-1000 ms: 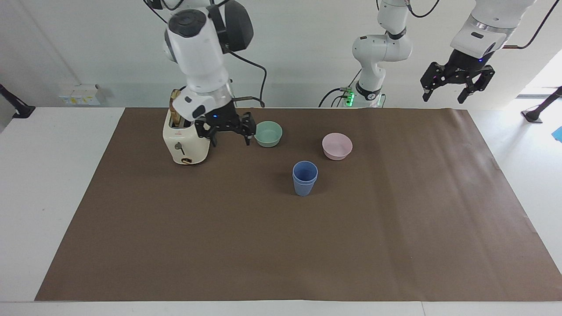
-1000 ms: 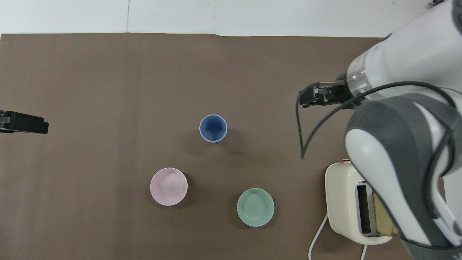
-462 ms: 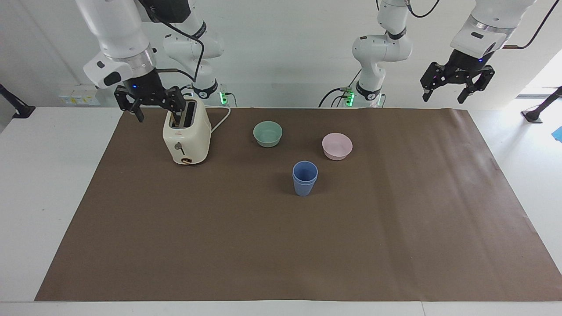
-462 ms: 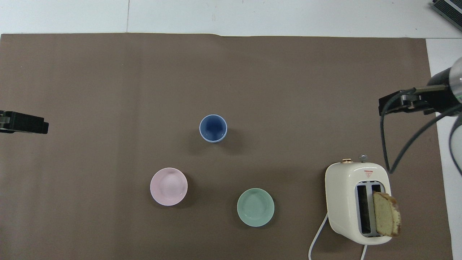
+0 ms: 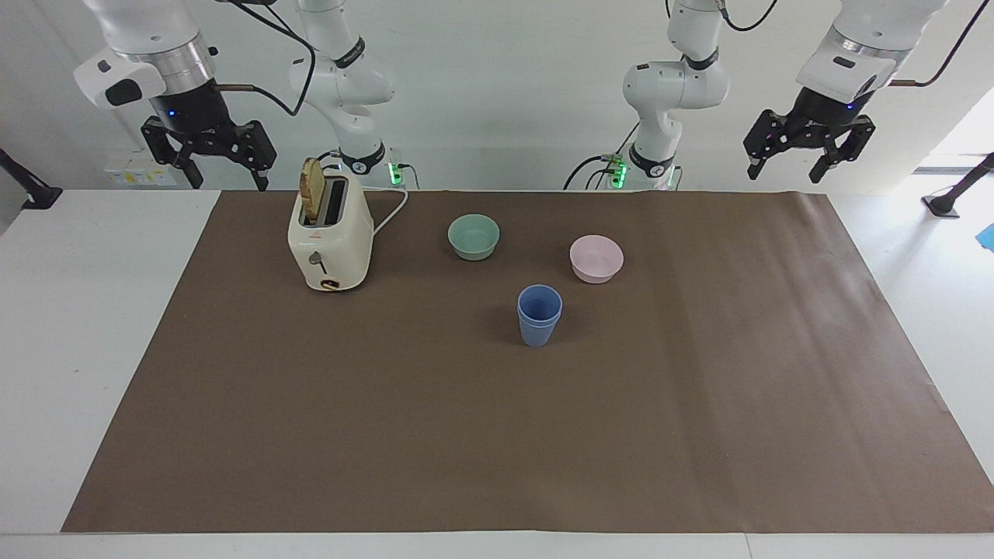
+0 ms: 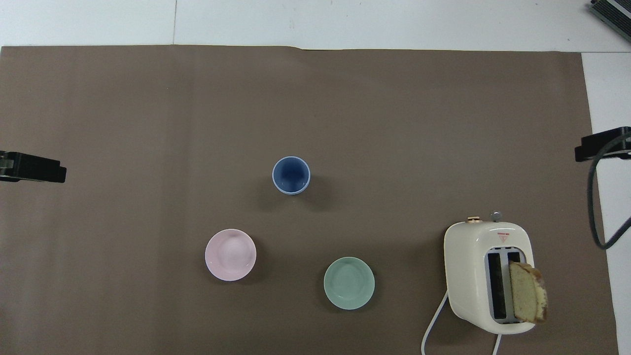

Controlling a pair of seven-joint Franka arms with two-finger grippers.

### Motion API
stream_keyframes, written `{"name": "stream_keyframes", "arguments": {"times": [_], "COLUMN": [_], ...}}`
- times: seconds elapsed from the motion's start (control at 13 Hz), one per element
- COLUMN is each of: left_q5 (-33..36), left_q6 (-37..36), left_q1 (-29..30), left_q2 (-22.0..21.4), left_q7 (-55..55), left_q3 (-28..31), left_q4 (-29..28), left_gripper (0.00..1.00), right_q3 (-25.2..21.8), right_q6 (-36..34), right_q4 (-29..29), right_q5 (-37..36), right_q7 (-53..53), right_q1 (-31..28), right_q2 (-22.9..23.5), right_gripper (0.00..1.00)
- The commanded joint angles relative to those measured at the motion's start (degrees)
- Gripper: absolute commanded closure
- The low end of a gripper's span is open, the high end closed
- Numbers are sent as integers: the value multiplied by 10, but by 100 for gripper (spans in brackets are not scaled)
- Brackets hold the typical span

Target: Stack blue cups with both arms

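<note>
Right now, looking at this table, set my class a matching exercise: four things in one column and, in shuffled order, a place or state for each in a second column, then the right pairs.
Things
1. blue cups
2. bread slice
3. green bowl
4. left gripper

Places or states
A. standing up out of a slot of the toaster
B. open and empty, raised over the left arm's end of the table
C. nested one inside the other, upright on the brown mat
D. between the toaster and the pink bowl

Pairs: 1-C, 2-A, 3-D, 4-B

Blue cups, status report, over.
Left gripper and right gripper open, raised, empty. Blue cups nested, upright on the mat. Nothing in the way.
</note>
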Motion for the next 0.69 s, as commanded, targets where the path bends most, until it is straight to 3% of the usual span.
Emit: {"name": "stream_keyframes", "arguments": {"times": [0.0,0.62], "left_q5": [-5,-5], "left_q6": [-5,-5], "left_q1": [6,6], "left_q2": [-10,-10], "left_q7": [0,0], "left_q3": [-2,-2], "left_q4": [-6,-6], "left_gripper": [0,0], "right_q3": [1,2], "right_q6": [5,23], "right_q4": [-23,-75], "right_q5": [4,25], "right_q7": [-11,-13], "right_q1": [3,3], "right_q2": [-15,-30], "right_gripper": [0,0]}}
